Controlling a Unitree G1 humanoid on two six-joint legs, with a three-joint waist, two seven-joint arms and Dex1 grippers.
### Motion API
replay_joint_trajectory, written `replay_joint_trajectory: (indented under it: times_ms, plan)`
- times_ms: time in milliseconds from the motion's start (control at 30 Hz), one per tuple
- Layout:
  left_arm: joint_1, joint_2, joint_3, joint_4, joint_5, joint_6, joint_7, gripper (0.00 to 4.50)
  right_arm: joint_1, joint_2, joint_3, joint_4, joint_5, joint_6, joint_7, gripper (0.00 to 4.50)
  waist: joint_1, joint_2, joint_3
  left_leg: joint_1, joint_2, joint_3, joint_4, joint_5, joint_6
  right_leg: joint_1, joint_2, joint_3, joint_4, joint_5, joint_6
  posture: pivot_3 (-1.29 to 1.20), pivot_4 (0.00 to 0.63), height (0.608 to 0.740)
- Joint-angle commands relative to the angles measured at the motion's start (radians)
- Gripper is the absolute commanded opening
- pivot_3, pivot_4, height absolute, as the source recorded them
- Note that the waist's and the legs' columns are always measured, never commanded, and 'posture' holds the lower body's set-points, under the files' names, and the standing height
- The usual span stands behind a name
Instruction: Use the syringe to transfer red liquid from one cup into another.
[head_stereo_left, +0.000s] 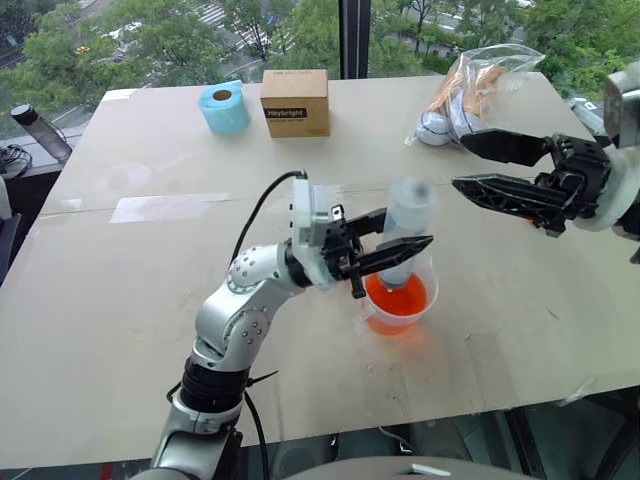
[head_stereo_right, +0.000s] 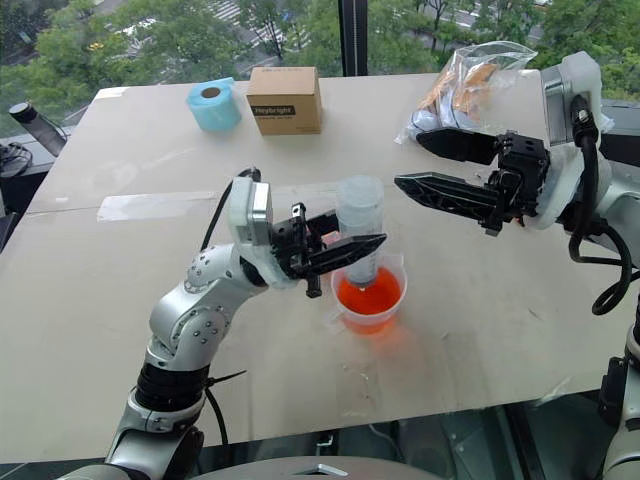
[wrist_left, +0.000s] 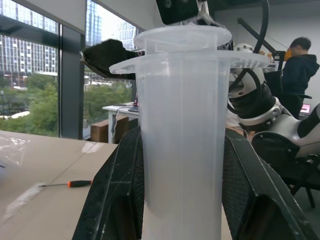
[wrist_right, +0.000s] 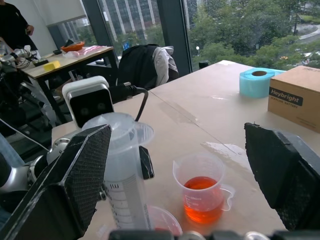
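Note:
The syringe (head_stereo_left: 408, 215) stands upright, a thick translucent barrel with its flanged end on top. My left gripper (head_stereo_left: 385, 240) is shut on the barrel, one black finger on each side, as the left wrist view shows close up (wrist_left: 182, 150). The syringe's lower end reaches into the mouth of a clear cup (head_stereo_left: 400, 300) holding the red liquid (head_stereo_right: 368, 293). I cannot tell whether the tip touches the liquid. My right gripper (head_stereo_right: 410, 160) is open, level with the syringe's top, to its right and apart from it. In the right wrist view another clear cup rim (wrist_right: 164, 220) shows beside the syringe (wrist_right: 125, 170).
At the table's far side stand a blue tape roll (head_stereo_left: 223, 106) and a cardboard box (head_stereo_left: 295, 102), with a plastic bag (head_stereo_left: 480, 90) at the far right. A black-handled screwdriver (wrist_left: 67, 183) lies on the table. A person (wrist_left: 300, 70) stands in the background.

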Motion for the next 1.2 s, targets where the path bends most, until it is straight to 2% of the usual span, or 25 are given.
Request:
replay_joint_trajectory:
  times_ms: [33, 300, 733, 833, 933, 967, 1033, 1200]
  plan:
    - [0.001, 0.0, -0.029, 0.011, 0.027, -0.042, -0.036, 1.38, 0.008, -0.01, 0.003, -0.054, 0.033, -0.002, -0.01, 4.5, 0.001, 0.0, 0.0, 0.0, 0.0, 0.0, 0.0, 0.0, 0.0, 0.0, 0.0, 0.0, 0.0, 0.0, 0.0, 0.0, 0.15, 0.74]
    - [-0.001, -0.007, -0.058, 0.085, 0.105, -0.131, -0.077, 1.38, 0.086, -0.019, 0.041, -0.109, -0.007, -0.026, 0.003, 4.5, 0.003, 0.0, 0.0, 0.0, 0.0, 0.0, 0.0, 0.0, 0.0, 0.0, 0.0, 0.0, 0.0, 0.0, 0.0, 0.0, 0.15, 0.74]
    - [0.01, -0.006, -0.086, 0.136, 0.176, -0.214, -0.114, 1.38, 0.105, 0.023, 0.135, -0.165, -0.081, -0.072, -0.005, 4.5, 0.003, 0.0, 0.0, 0.0, 0.0, 0.0, 0.0, 0.0, 0.0, 0.0, 0.0, -0.001, -0.001, 0.0, 0.0, 0.0, 0.15, 0.74]
    - [0.011, -0.011, -0.085, 0.13, 0.164, -0.198, -0.108, 1.38, 0.104, 0.029, 0.144, -0.168, -0.088, -0.081, 0.001, 3.68, 0.003, 0.0, 0.0, 0.0, 0.0, -0.001, 0.0, 0.0, 0.0, 0.0, 0.0, -0.001, -0.001, 0.0, 0.0, 0.0, 0.15, 0.74]
    - [0.01, -0.01, -0.083, 0.13, 0.164, -0.195, -0.107, 1.38, 0.108, 0.018, 0.152, -0.175, -0.108, -0.086, 0.024, 2.22, 0.003, 0.0, 0.0, 0.0, 0.0, -0.001, 0.0, 0.0, 0.001, 0.0, 0.0, -0.001, -0.001, 0.0, 0.0, 0.0, 0.15, 0.74]
    - [0.01, -0.01, -0.082, 0.129, 0.164, -0.193, -0.107, 1.38, 0.109, 0.02, 0.152, -0.175, -0.111, -0.088, 0.026, 2.06, 0.003, 0.0, 0.0, 0.0, 0.0, -0.001, 0.0, 0.0, 0.001, 0.0, 0.0, -0.001, -0.001, 0.0, 0.0, 0.0, 0.15, 0.74]
    - [0.009, -0.008, -0.081, 0.127, 0.16, -0.187, -0.106, 1.38, 0.109, 0.02, 0.152, -0.175, -0.119, -0.093, 0.031, 1.46, 0.003, 0.0, 0.0, 0.0, 0.0, -0.001, 0.0, 0.0, 0.001, 0.001, 0.0, -0.001, -0.001, 0.0, 0.0, 0.0, 0.15, 0.74]
    - [0.015, -0.013, -0.08, 0.116, 0.137, -0.159, -0.099, 1.38, 0.09, 0.028, 0.119, -0.15, -0.098, -0.097, 0.024, 1.38, 0.003, 0.0, 0.0, 0.0, 0.0, -0.001, 0.0, 0.0, 0.001, 0.001, 0.0, -0.001, -0.001, 0.0, 0.0, 0.0, 0.15, 0.74]
